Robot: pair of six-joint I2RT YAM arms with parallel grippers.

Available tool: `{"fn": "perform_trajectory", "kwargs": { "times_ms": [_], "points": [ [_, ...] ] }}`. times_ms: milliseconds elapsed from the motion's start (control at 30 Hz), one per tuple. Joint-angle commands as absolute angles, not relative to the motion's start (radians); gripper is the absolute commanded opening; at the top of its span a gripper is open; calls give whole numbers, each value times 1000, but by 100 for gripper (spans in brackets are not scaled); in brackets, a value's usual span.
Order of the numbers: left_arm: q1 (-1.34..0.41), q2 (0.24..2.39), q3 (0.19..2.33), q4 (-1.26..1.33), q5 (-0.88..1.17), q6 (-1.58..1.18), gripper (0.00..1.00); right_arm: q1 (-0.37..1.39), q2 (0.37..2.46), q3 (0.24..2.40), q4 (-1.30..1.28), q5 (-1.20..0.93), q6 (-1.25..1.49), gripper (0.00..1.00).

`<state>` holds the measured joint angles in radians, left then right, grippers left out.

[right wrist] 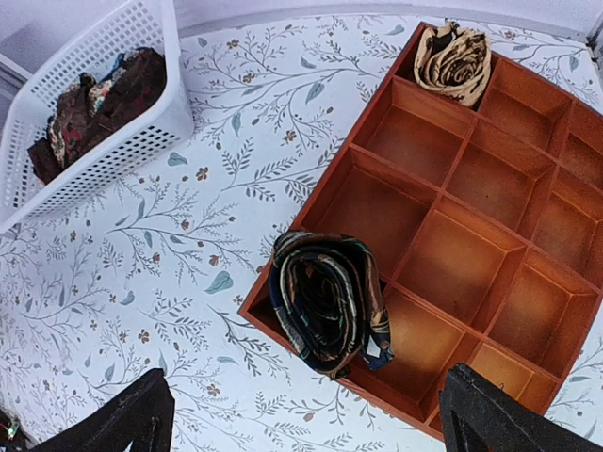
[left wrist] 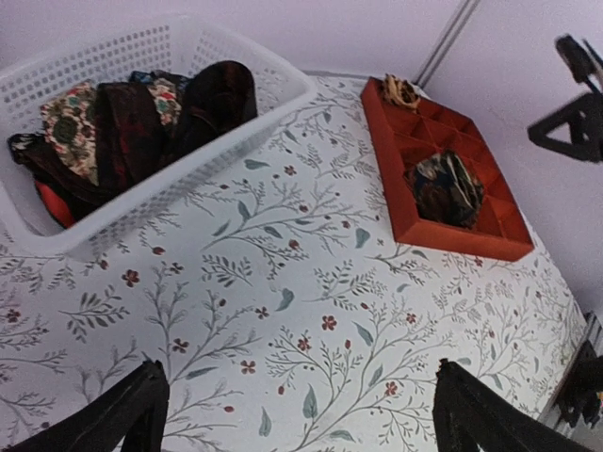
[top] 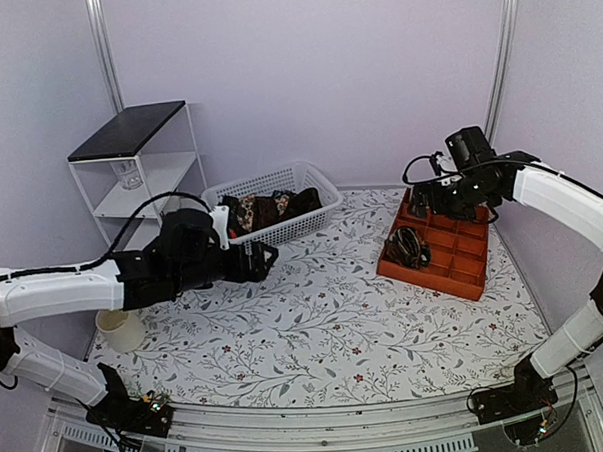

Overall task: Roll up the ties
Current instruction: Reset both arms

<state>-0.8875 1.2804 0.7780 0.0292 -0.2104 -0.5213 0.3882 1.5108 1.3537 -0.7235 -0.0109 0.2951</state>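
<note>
Several unrolled ties [top: 271,208] lie piled in the white basket [top: 309,176]; they also show in the left wrist view [left wrist: 141,122] and the right wrist view [right wrist: 99,113]. A dark rolled tie [right wrist: 330,301] sits in a front-left compartment of the orange tray [right wrist: 471,188], also seen from above [top: 408,247]. A tan rolled tie [right wrist: 455,58] sits in a far compartment. My left gripper [top: 266,260] is open and empty above the cloth, just in front of the basket. My right gripper [top: 418,203] is open and empty above the tray.
A white wire shelf [top: 139,163] with a glass stands at the back left. A small white cup [top: 119,329] sits near the left edge. The floral cloth [top: 326,325] covers the table between basket and tray.
</note>
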Motion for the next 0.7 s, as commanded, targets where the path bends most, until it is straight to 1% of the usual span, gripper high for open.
{"fn": "perform_trajectory", "kwargs": {
  "times_ms": [0, 67, 167, 267, 367, 500, 667],
  "points": [
    [-843, 1217, 916, -192, -258, -549, 99, 393, 1332, 1260, -632, 3, 382, 100],
    [-840, 1192, 997, -291, -321, -540, 98, 393, 1264, 1217, -636, -33, 421, 100],
    [-838, 1152, 1097, -428, -352, -488, 99, 393, 1146, 1176, -657, -107, 445, 100],
    [-838, 1091, 1145, -490, -360, -467, 99, 393, 1015, 1110, -636, -100, 482, 100],
    [-838, 1005, 1128, -497, -366, -477, 99, 393, 904, 1083, -634, -65, 526, 100],
    [-838, 892, 1058, -439, -360, -485, 99, 393, 792, 1044, -616, -46, 564, 100],
    [-838, 813, 970, -355, -333, -500, 99, 393, 738, 1000, -596, -82, 595, 100]
  ]
}}
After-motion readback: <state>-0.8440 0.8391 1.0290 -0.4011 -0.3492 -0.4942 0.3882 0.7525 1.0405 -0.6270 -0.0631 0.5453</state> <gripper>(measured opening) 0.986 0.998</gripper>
